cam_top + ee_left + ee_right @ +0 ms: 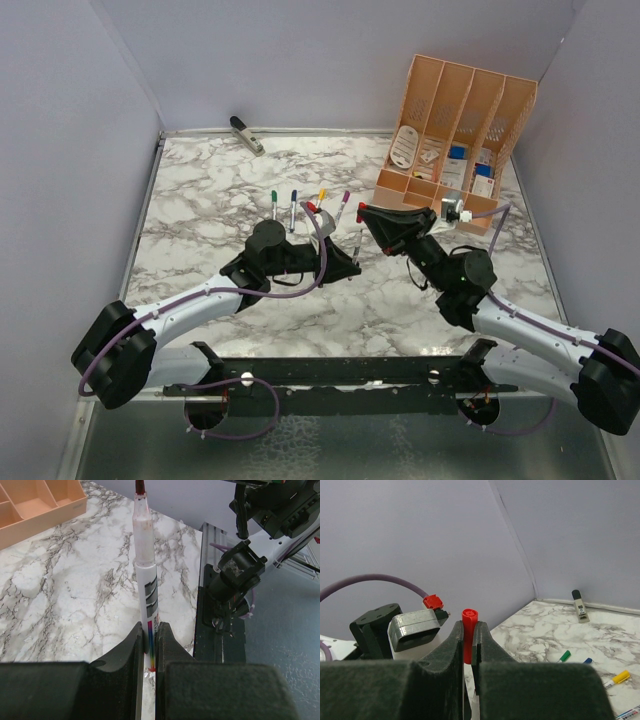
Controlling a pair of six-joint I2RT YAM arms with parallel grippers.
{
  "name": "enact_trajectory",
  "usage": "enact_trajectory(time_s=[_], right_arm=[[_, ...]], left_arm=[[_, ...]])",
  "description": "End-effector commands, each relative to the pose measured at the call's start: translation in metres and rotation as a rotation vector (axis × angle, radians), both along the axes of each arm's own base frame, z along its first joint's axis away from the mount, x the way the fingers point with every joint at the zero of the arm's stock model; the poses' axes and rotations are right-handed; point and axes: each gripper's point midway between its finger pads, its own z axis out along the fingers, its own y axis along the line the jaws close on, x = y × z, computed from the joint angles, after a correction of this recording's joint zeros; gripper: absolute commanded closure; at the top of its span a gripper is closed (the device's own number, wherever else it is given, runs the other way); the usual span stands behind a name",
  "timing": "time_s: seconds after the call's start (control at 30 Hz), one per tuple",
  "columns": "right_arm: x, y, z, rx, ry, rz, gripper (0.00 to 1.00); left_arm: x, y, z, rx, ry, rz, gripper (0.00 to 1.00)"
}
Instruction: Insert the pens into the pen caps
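Note:
My left gripper [352, 262] is shut on the lower barrel of a white-grey pen [145, 570]. The pen stands upright with its dark red tip [140, 486] pointing up. My right gripper [369, 215] is shut on a red pen cap [469, 630], which it holds just above that pen's tip in the top view. Several other pens lie side by side on the table behind the grippers, with green [273, 204], blue [292, 208], yellow [319, 198] and magenta [343, 205] ends. The green end [564, 655] and yellow end [620, 677] also show in the right wrist view.
An orange desk organizer [455, 130] with small items stands at the back right, close behind my right gripper. A grey-black stapler-like object [246, 134] lies at the back wall. The table is white marble [200, 210], walled on three sides.

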Motion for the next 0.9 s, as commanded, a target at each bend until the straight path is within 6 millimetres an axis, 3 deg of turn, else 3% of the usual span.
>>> enact_trajectory(time_s=[0.0, 0.87], right_arm=[[-0.006, 0.004, 0.004, -0.018, -0.024, 0.030, 0.99], [-0.008, -0.005, -0.013, -0.032, -0.015, 0.002, 0.99]], left_arm=[[-0.001, -0.003, 0.017, -0.041, -0.049, -0.016, 1.00], [0.000, -0.001, 0.028, -0.064, -0.070, 0.005, 1.00]])
